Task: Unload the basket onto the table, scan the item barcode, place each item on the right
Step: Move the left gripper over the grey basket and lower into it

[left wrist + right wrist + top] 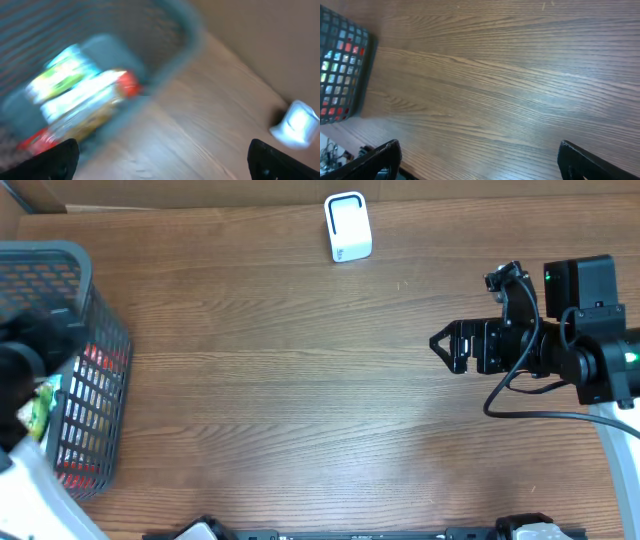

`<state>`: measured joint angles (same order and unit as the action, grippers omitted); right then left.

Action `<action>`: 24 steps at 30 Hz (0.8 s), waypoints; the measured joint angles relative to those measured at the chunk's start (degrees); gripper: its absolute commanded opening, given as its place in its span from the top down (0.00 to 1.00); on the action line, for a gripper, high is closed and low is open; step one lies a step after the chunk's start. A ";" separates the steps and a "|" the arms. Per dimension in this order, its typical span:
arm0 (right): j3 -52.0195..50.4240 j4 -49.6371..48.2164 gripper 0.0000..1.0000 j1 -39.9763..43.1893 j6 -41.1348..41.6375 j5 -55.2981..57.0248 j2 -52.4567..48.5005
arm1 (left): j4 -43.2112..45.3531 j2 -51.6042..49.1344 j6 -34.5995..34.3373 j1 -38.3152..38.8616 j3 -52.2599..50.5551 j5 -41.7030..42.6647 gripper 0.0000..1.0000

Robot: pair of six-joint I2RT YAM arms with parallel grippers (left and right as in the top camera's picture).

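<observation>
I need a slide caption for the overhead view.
Left gripper over the item basket, right gripper open above the table, white scanner at rear.

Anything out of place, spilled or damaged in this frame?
Nothing stands out. The basket sits upright at the left of the table, packets inside, none spilled; the white scanner stands at the far edge. The left wrist view is blurred.

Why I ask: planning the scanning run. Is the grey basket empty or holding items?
Holding items. The left wrist view, though blurred, shows several packages inside the basket; from overhead, red shows through its mesh.
</observation>
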<state>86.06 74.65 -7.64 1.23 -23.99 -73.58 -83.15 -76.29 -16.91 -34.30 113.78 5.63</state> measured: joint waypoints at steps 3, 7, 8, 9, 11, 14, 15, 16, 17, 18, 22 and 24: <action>0.00 0.22 0.00 0.00 0.04 0.57 0.00 | -0.79 -4.17 -3.85 -10.47 0.00 2.21 0.07; 0.00 0.74 0.00 0.00 0.09 0.96 0.00 | -0.52 -9.53 -6.82 -18.40 0.00 4.24 0.08; 0.00 0.81 0.00 0.00 0.07 1.01 0.00 | -0.59 -10.64 -7.17 -19.28 0.00 4.20 0.09; 0.00 0.94 0.00 0.00 0.04 1.14 0.00 | -0.72 -11.67 -7.48 -19.76 0.00 3.93 0.09; 0.00 1.01 0.00 0.00 0.04 1.46 0.00 | -0.85 -13.29 -7.85 -19.85 0.00 3.41 0.09; 0.00 1.03 0.00 0.00 0.07 1.97 0.00 | -0.72 -15.41 -8.28 -19.80 0.00 2.62 0.08; 0.00 1.05 0.00 0.00 0.07 2.03 0.00 | -0.44 -15.96 -8.33 -19.80 -0.02 2.34 0.08; 0.00 1.05 0.00 0.00 0.04 2.12 0.00 | -0.13 -16.48 -8.46 -19.80 -0.04 2.03 0.08; 0.00 1.03 0.00 0.00 0.04 2.21 0.00 | 0.28 -16.90 -8.48 -19.80 -0.26 1.75 0.08; 0.00 1.07 0.00 0.00 0.04 2.36 0.00 | 0.57 -17.16 -8.48 -19.80 -0.66 1.51 0.07; 0.00 1.20 0.00 0.00 0.07 2.43 0.00 | 3.08 -17.29 -8.46 -19.80 -4.63 0.70 0.07; 0.00 1.33 0.00 0.00 0.09 2.45 0.00 | 5.77 -17.35 -8.39 -19.78 -8.68 0.07 0.07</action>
<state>86.06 75.99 -7.64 1.32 -21.54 -73.58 -77.38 -93.65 -25.30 -54.08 105.10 5.69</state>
